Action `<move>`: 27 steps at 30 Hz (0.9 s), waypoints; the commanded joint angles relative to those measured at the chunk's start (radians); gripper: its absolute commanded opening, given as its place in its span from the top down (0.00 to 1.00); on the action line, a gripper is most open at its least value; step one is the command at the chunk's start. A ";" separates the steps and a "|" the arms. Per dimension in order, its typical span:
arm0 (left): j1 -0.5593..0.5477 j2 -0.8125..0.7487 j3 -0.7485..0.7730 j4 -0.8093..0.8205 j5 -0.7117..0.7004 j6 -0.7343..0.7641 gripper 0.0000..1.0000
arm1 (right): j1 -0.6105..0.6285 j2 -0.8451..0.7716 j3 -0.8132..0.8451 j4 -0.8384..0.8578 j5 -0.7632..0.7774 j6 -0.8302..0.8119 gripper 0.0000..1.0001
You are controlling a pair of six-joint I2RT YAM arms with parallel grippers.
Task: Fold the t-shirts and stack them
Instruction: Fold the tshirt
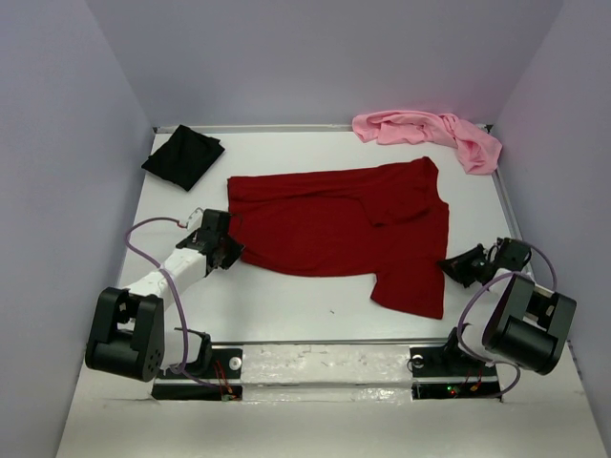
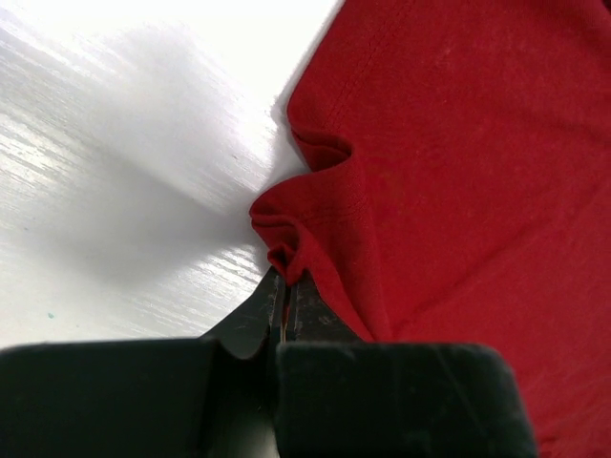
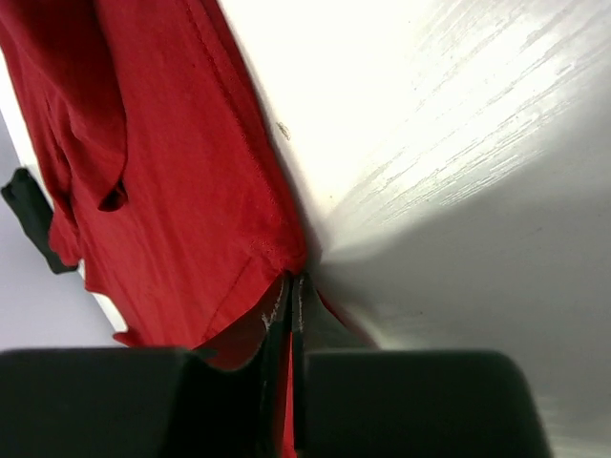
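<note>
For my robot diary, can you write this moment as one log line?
left gripper: shut on dark red t-shirt edge | right gripper: shut on same shirt | black t-shirt: far left | pink t-shirt: far right, crumpled

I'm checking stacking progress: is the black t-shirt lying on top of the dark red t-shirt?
No, the black t-shirt lies folded at the far left, with bare table between it and the dark red t-shirt.

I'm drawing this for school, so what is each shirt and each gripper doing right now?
dark red t-shirt: spread out, mostly flat
black t-shirt: small folded square, far left corner
light pink t-shirt: crumpled, far right corner
left gripper: shut on the dark red t-shirt's edge
right gripper: shut on its opposite edge
</note>
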 commanded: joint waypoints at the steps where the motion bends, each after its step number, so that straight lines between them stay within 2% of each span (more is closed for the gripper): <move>1: 0.011 -0.004 0.037 -0.006 -0.030 0.017 1.00 | 0.007 0.003 0.002 0.034 -0.031 -0.014 1.00; 7: 0.015 0.000 0.041 -0.012 -0.031 0.027 1.00 | 0.007 -0.032 0.007 0.019 -0.031 -0.015 1.00; 16: 0.018 -0.030 0.041 -0.034 -0.051 0.028 1.00 | 0.007 -0.184 0.080 -0.132 0.000 -0.035 1.00; 27: 0.029 -0.107 0.049 -0.087 -0.108 0.027 1.00 | 0.007 -0.175 0.114 -0.129 -0.019 -0.038 1.00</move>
